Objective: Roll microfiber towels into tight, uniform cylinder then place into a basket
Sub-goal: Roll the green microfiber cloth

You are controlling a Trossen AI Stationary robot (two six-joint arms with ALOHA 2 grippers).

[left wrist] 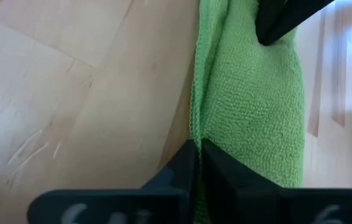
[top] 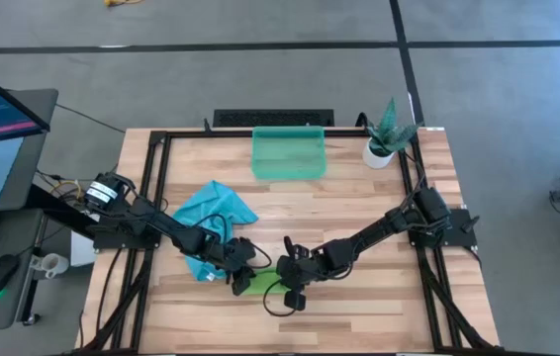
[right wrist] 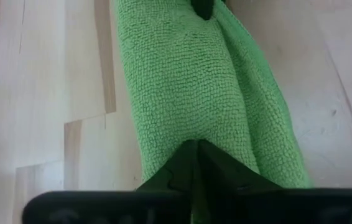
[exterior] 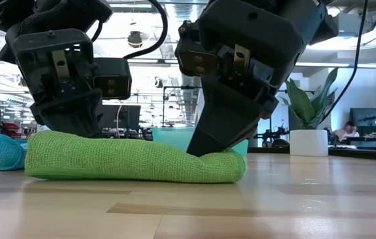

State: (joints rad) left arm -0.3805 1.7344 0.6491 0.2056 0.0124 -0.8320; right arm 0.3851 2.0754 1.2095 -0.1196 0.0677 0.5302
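Observation:
The lime green towel (exterior: 135,160) lies on the table as a long, flattish roll, near the front edge in the high view (top: 260,285). My left gripper (exterior: 65,129) is shut on top of its left end. My right gripper (exterior: 209,151) is shut on its right end. The turquoise blue towel (top: 217,210) lies crumpled on the table behind my left arm. The teal basket (top: 288,154) stands at the far middle. My left gripper rests its shut fingertips (left wrist: 196,155) on the roll's left end, beside the hemmed edge (left wrist: 194,112), from above, pointing down. The roll lies on the table. Whether a layer is caught between the fingers, I cannot tell. My right gripper presses its shut fingertips (right wrist: 194,155) down on the top of the roll's right end (right wrist: 188,118), slanting from above. The towel is dented in under them (exterior: 218,159). The roll lies flat on the table.
A white pot with a green plant (top: 383,138) stands at the far right corner. A black frame (top: 157,158) runs along the table's sides. Bare wood lies between the green towel and the basket (top: 339,203).

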